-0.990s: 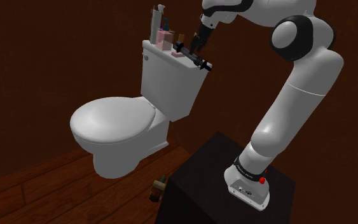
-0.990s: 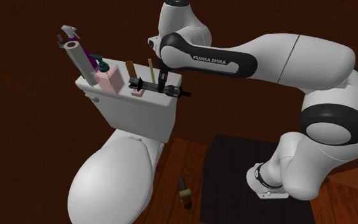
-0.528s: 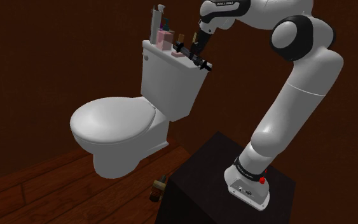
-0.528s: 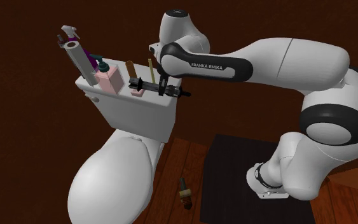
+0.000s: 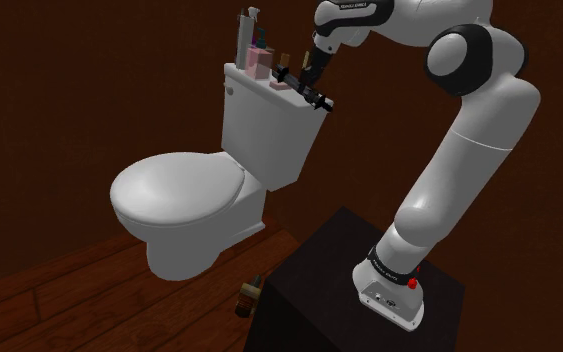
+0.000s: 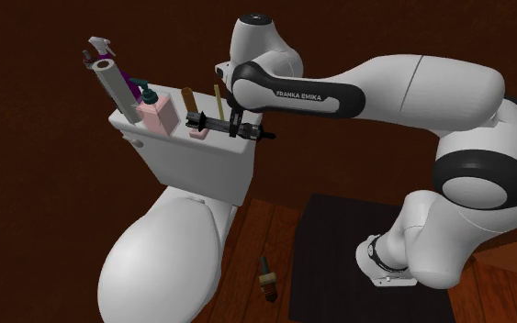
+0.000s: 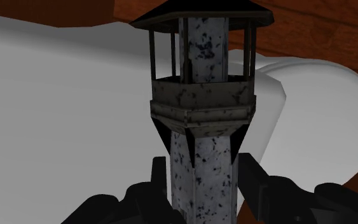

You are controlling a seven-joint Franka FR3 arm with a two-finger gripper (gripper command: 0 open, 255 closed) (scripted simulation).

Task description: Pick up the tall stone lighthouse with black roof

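Grey lighthouse clasped in end effector; base hidden, roof cropped.

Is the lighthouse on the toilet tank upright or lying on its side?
Lying on its side: the speckled grey stone lighthouse with black roof stretches flat across the top of the white toilet tank.

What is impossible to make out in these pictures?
- Wrist view: the base of the speckled grey stone lighthouse with black roof is cut off by the edge, between the black fingers.
- Second exterior view: the small brown object on the wooden floor is too small to identify.
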